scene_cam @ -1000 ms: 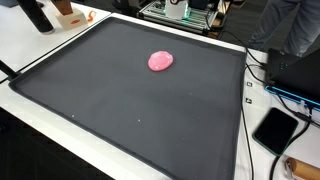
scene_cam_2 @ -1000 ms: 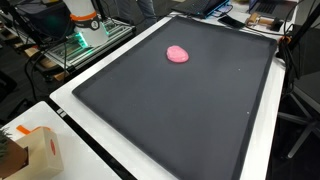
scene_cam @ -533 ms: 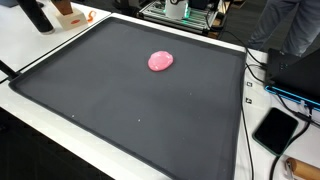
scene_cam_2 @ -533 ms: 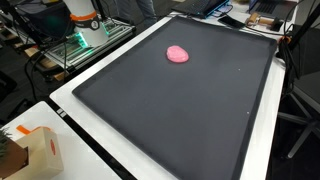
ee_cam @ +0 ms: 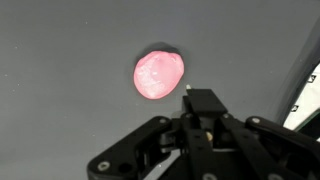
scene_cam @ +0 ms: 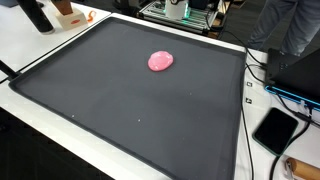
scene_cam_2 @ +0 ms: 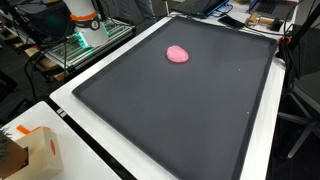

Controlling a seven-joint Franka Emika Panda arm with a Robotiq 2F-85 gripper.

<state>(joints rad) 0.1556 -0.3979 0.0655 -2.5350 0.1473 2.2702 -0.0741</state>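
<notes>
Nothing shifts since a second ago: pink lump [scene_cam: 160, 61] sits untouched on black mat [scene_cam: 120, 115], toward its far edge. My gripper [ee_cam: 203, 112] hovers above it, jaws closed on something with a pale tip

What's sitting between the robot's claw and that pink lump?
Just the pale tip of the thing in the jaws. In the wrist view, it shows over the dark mat between the gripper and the pink lump.
</notes>
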